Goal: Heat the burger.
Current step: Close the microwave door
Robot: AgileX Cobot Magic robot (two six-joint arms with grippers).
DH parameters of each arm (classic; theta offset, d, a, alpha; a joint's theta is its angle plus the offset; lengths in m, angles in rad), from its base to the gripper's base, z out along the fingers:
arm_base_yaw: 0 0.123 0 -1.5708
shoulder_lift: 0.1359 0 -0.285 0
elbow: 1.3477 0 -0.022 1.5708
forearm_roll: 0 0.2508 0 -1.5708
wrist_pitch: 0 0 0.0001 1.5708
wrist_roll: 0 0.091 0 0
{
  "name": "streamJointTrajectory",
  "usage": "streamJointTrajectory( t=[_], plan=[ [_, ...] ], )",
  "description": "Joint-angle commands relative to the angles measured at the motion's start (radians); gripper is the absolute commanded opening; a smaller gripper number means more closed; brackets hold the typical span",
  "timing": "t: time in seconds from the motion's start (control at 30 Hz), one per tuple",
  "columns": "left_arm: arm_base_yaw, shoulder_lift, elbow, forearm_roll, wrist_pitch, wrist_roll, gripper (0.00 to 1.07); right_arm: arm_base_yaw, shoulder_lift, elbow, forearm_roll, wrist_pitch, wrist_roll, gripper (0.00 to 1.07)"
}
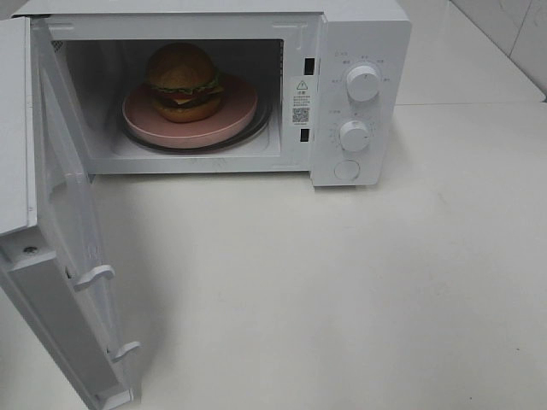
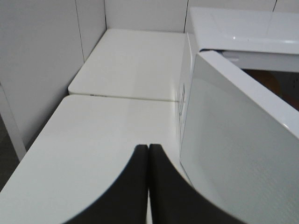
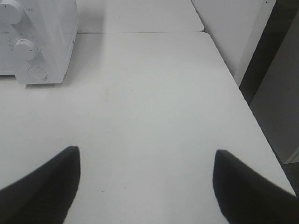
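Your left gripper (image 2: 148, 154) is fully closed, its fingers pressed together on nothing, with the open microwave door (image 2: 233, 154) just beside it. Your right gripper (image 3: 145, 154) is spread wide and empty over the white desk (image 3: 149, 93). The burger (image 1: 183, 81) sits on a pink plate (image 1: 145, 120) inside the microwave (image 1: 359, 34), ahead of both grippers.

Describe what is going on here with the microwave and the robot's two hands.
The burger sits on a pink plate inside the microwave, whose door stands wide open. The left hand, shut and empty, is beside the door's outer face. The right hand hangs open over the table, right of the microwave. The door likely gets closed next.
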Motion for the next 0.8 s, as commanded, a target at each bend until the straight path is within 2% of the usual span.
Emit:
streamJointTrajectory(
  t=[0.03, 0.1, 0.17, 0.2, 0.23, 0.27, 0.33, 0.47, 0.5, 0.53, 0.57, 0.6, 0.63, 0.67, 0.7, 0.73, 0.77, 0.8],
  plan=[
    [-0.005, 0.077, 0.080, 0.007, -0.281, 0.001, 0.00, -0.006, -0.024, 0.000, -0.004, 0.002, 0.000, 0.76],
    [-0.005, 0.092, 0.094, 0.007, -0.325, 0.000, 0.00, -0.006, -0.024, 0.000, -0.004, 0.002, 0.000, 0.76],
    [-0.005, 0.144, 0.145, 0.007, -0.482, 0.000, 0.00, -0.006, -0.024, 0.000, -0.004, 0.002, 0.000, 0.76],
    [-0.005, 0.144, 0.145, 0.007, -0.482, 0.000, 0.00, -0.006, -0.024, 0.000, -0.004, 0.002, 0.000, 0.76],
    [-0.005, 0.185, 0.179, 0.007, -0.603, 0.000, 0.00, -0.006, -0.024, 0.000, -0.004, 0.002, 0.000, 0.76],
    [-0.005, 0.185, 0.179, 0.007, -0.603, 0.000, 0.00, -0.006, -0.024, 0.000, -0.004, 0.002, 0.000, 0.76],
    [-0.005, 0.252, 0.222, 0.008, -0.724, -0.005, 0.00, -0.006, -0.024, 0.000, -0.004, 0.002, 0.000, 0.76],
    [-0.005, 0.325, 0.254, 0.032, -0.784, -0.019, 0.00, -0.006, -0.024, 0.000, -0.004, 0.002, 0.000, 0.76],
    [-0.005, 0.352, 0.256, 0.063, -0.791, -0.029, 0.00, -0.006, -0.024, 0.000, -0.004, 0.002, 0.000, 0.76],
    [-0.005, 0.400, 0.256, 0.154, -0.818, -0.070, 0.00, -0.006, -0.024, 0.000, -0.004, 0.002, 0.000, 0.76],
    [-0.005, 0.400, 0.256, 0.154, -0.818, -0.070, 0.00, -0.006, -0.024, 0.000, -0.004, 0.002, 0.000, 0.76],
    [-0.005, 0.428, 0.256, 0.196, -0.843, -0.096, 0.00, -0.006, -0.024, 0.000, -0.004, 0.002, 0.000, 0.76],
    [-0.005, 0.478, 0.256, 0.291, -0.919, -0.150, 0.00, -0.006, -0.024, 0.000, -0.004, 0.002, 0.000, 0.76],
    [-0.005, 0.506, 0.256, 0.340, -0.967, -0.183, 0.00, -0.006, -0.024, 0.000, -0.004, 0.002, 0.000, 0.76],
    [-0.005, 0.506, 0.256, 0.340, -0.967, -0.183, 0.00, -0.006, -0.024, 0.000, -0.004, 0.002, 0.000, 0.76],
    [-0.005, 0.557, 0.256, 0.418, -1.056, -0.219, 0.00, -0.006, -0.024, 0.000, -0.004, 0.002, 0.000, 0.76],
    [-0.005, 0.557, 0.256, 0.418, -1.056, -0.219, 0.00, -0.006, -0.024, 0.000, -0.004, 0.002, 0.000, 0.76],
    [-0.005, 0.612, 0.255, 0.462, -1.110, -0.235, 0.00, -0.006, -0.024, 0.000, -0.004, 0.002, 0.000, 0.76]
  ],
)
